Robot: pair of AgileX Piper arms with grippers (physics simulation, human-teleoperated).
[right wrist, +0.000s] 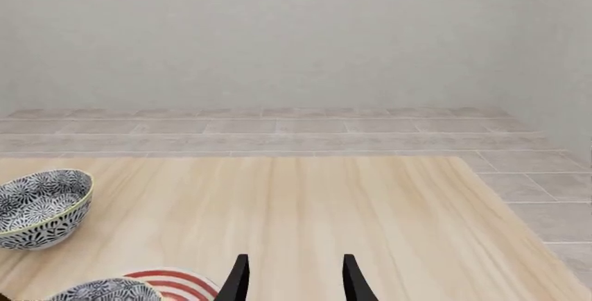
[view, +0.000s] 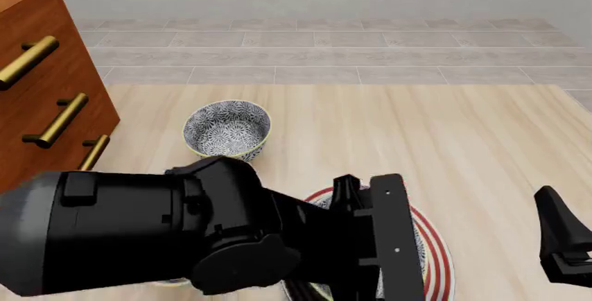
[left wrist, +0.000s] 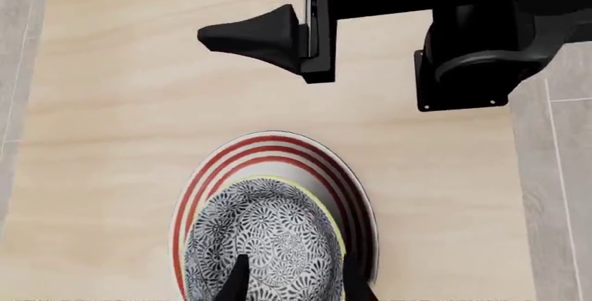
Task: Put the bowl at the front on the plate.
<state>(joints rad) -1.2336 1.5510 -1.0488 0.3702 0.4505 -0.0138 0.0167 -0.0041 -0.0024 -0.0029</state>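
Note:
The bowl [left wrist: 263, 242], blue-and-white floral with a yellowish rim, lies on the plate [left wrist: 277, 150], a white plate with red rings, toward the side nearest my left wrist camera. My left gripper [left wrist: 296, 286] is open, one fingertip over the bowl's inside and the other just outside its rim. In the front view the left arm hides nearly all of the bowl and much of the plate [view: 437, 259]. My right gripper [right wrist: 295, 281] is open and empty, hovering to the right of the plate [right wrist: 176, 280].
A look-alike bowl [view: 227, 129] stands farther back on the wooden table [view: 416, 141], also seen in the right wrist view as the bowl [right wrist: 41, 207]. A wooden dresser [view: 37, 93] with brass handles stands at the left. The right gripper [view: 562, 240] sits at the front right edge.

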